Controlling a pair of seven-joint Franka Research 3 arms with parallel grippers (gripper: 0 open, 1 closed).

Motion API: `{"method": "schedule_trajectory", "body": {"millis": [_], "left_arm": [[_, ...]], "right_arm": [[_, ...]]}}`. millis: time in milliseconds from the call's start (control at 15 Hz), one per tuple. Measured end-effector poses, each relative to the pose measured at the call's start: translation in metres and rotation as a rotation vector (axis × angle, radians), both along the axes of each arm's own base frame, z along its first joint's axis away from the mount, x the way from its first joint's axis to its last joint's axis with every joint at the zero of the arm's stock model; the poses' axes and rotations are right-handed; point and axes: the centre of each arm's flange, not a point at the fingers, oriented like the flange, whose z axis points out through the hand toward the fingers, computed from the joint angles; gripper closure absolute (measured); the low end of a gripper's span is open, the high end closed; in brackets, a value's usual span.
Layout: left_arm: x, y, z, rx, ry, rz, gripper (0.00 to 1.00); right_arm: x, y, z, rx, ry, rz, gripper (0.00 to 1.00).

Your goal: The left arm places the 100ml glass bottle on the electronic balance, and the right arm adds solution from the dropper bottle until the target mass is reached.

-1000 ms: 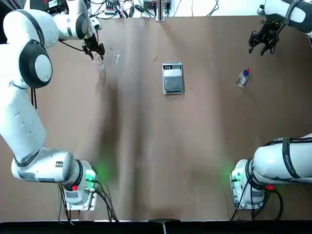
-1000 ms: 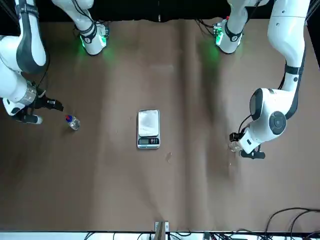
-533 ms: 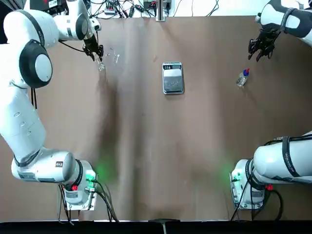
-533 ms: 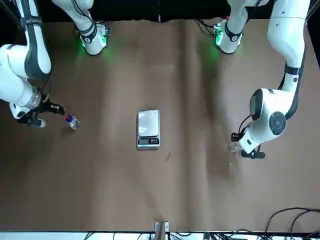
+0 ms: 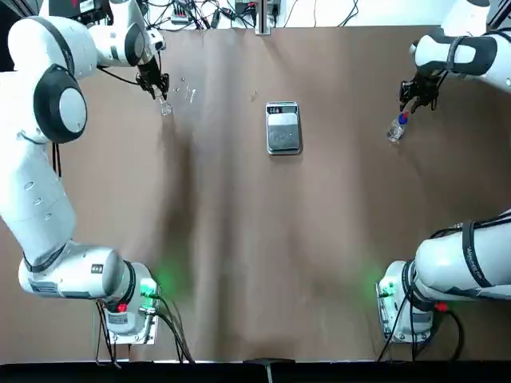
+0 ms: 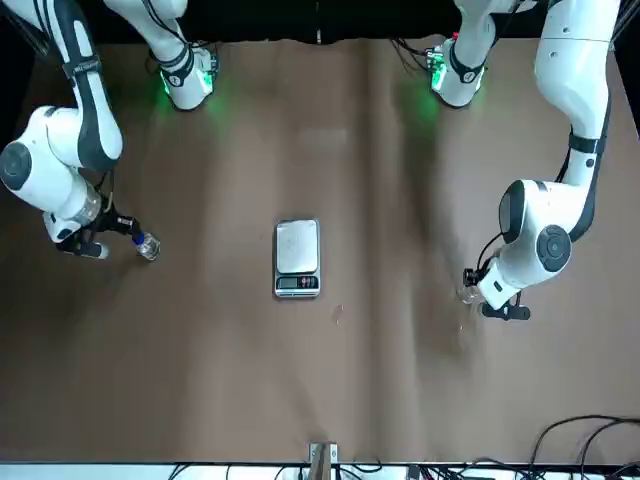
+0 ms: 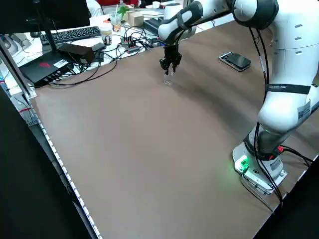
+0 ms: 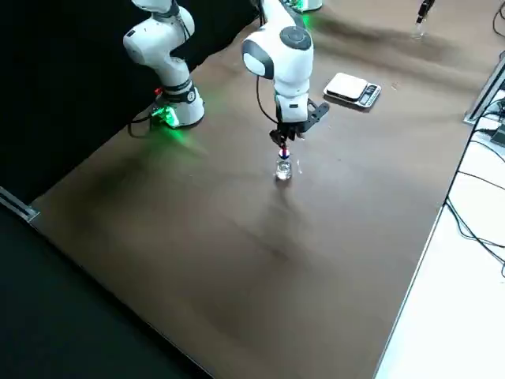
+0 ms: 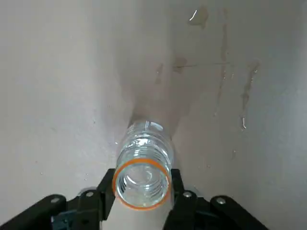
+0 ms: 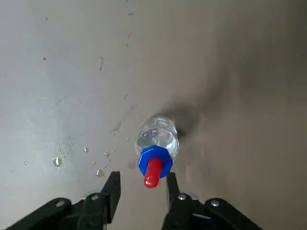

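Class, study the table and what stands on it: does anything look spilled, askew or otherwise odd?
Yes, the table looks wet. Beyond the glass bottle, the left wrist view shows shiny drops and streaks, and the right wrist view shows droplets beside the dropper bottle. They look like spilled liquid, though which liquid is unclear.

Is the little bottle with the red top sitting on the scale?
No, the dropper bottle stands on the brown table, well to the right of the scale.
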Motion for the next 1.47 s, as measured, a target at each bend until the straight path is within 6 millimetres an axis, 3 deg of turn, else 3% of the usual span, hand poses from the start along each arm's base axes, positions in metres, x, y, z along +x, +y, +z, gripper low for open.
{"method": "schedule_trajectory", "body": {"millis": [400, 600, 733, 933, 1200, 1467], "left_arm": [[0.005, 0.001, 0.005, -0.002, -0.020, 0.007, 0.52], [0.018, -0.003, 0.028, -0.006, -0.070, 0.022, 0.52], [0.020, -0.018, 0.051, -0.015, -0.092, 0.044, 0.52], [0.011, -0.072, 0.085, -0.027, -0.083, 0.082, 0.52], [-0.015, -0.177, 0.116, -0.006, -0.028, 0.122, 0.52], [-0.044, -0.268, 0.110, 0.001, -0.019, 0.146, 0.52]], "right_arm": [[0.000, -0.002, -0.009, 0.001, 0.012, 0.003, 0.53], [0.001, -0.003, -0.011, 0.000, 0.005, 0.006, 0.53], [0.002, -0.003, -0.012, 0.000, 0.001, 0.007, 0.54], [0.002, -0.003, -0.014, -0.001, 0.000, 0.007, 0.57], [0.003, -0.004, -0.015, -0.002, -0.005, 0.008, 0.62], [0.003, -0.005, -0.019, -0.002, -0.002, 0.008, 0.65]]}}
